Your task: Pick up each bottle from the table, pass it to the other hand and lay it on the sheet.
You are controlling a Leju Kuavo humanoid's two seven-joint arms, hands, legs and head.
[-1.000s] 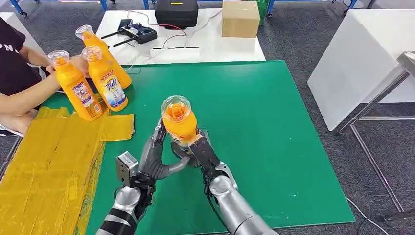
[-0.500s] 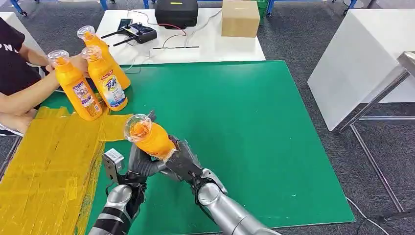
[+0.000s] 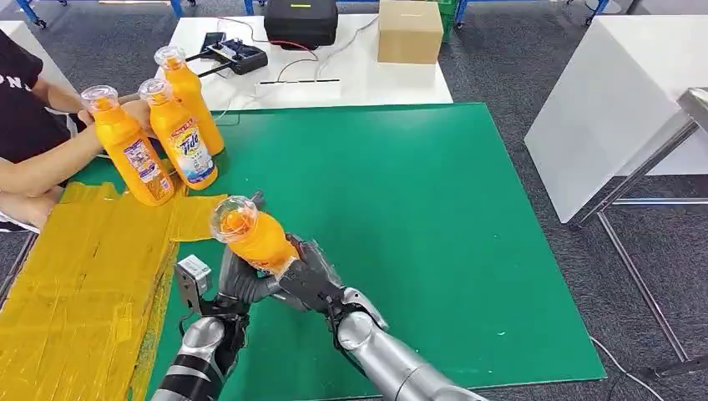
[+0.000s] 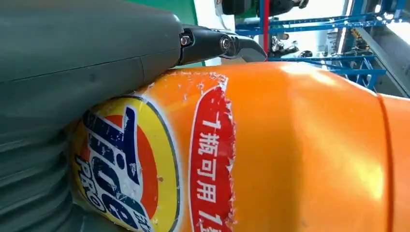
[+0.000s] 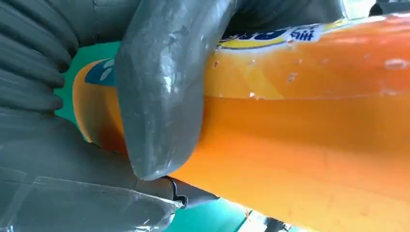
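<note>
An orange detergent bottle (image 3: 257,240) with a clear cap hangs tilted above the green mat (image 3: 434,217), cap leaning toward the yellow sheet (image 3: 75,284). My open left hand (image 3: 238,282) rests against it from the left and my right hand (image 3: 309,280) grips its lower body from the right. In the left wrist view the bottle (image 4: 290,154) lies against my left hand (image 4: 72,72). In the right wrist view my right hand (image 5: 159,96) has its thumb clasped over the bottle (image 5: 314,135). Three more orange bottles (image 3: 185,138) stand at the mat's far left corner.
A person sits at the left, an arm (image 3: 42,167) reaching to the standing bottles. Behind the mat a white table (image 3: 334,83) carries a black case (image 3: 300,21), a cardboard box (image 3: 409,32) and a remote. A white table (image 3: 609,100) stands to the right.
The held bottle has tipped from upright to leaning left and moved left with both hands; in the last half second it barely moved. The person has set the farthest bottle upright.
</note>
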